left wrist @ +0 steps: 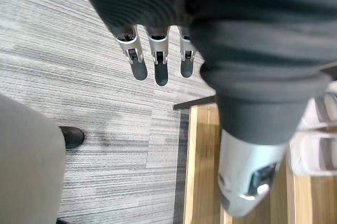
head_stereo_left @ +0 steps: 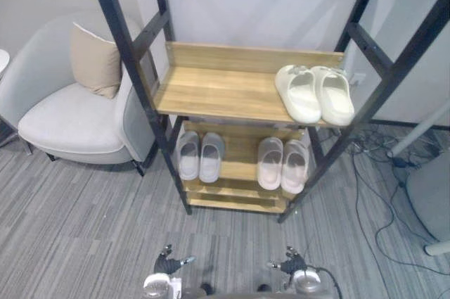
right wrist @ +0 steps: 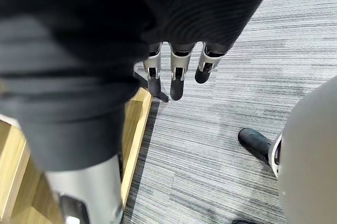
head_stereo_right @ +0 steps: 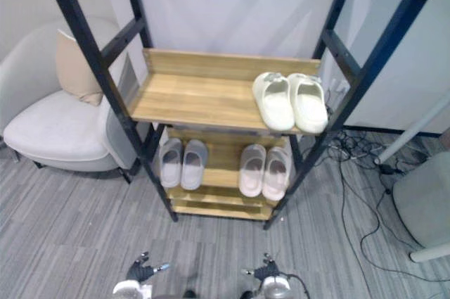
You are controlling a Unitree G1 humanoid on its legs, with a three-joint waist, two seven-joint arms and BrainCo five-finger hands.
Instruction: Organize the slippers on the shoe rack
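- Left wrist view: the left hand (left wrist: 160,58) has its fingers (left wrist: 161,73) straight and apart, holding nothing, hanging over the grey striped carpet (left wrist: 79,76) just before the foot of the shoe rack (left wrist: 202,155).
- In the right wrist view, the right hand (right wrist: 177,71) is the same: fingers extended and empty, above the carpet beside the rack's lowest wooden board.
- Seen from the head, both hands are low at the near edge, well apart from every slipper.
- All the slippers are on the rack. The grey pair (head_stereo_left: 200,156) and the pale pink pair (head_stereo_left: 283,164) stand side by side on the lower shelf, and the cream pair (head_stereo_left: 314,93) is at the right end of the top shelf.
- An armchair (head_stereo_left: 70,119) with a beige cushion (head_stereo_left: 95,60) stands to the left of the rack.
- My reading is that the task is nearly or wholly done, since no slipper lies on the floor.
- The one candidate for tidying is the cream pair, which is turned slightly and reaches the shelf's front lip.
- To straighten it well, use the right hand (the nearer one). Bring it up in front of the shelf, clear of the black slanted frame bar.
- Lay flat fingers against the near ends and push both slippers back together, squarely; sliding risks less than lifting.
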